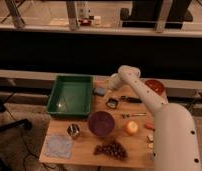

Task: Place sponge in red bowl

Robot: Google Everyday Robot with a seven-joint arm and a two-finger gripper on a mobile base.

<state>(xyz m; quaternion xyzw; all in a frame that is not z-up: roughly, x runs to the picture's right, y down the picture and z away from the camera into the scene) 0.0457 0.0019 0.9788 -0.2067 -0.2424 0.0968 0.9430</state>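
Observation:
The sponge (99, 91), a small flat blue-grey pad, lies on the wooden table just right of the green tray. The red bowl (155, 86), small and orange-red, sits at the table's far right edge, partly behind my arm. My white arm reaches up from the lower right, bends over the table's back edge and points down. The gripper (110, 95) hangs low beside the sponge, on its right side, close to it. I see nothing in the gripper.
A green tray (70, 95) stands at the back left. A large purple bowl (101, 123), an orange (131, 128), grapes (110, 148), a metal cup (73, 131) and a pale blue cloth (59, 145) lie nearer the front. A small dark object (112, 103) and a dark tool (130, 99) lie under the arm.

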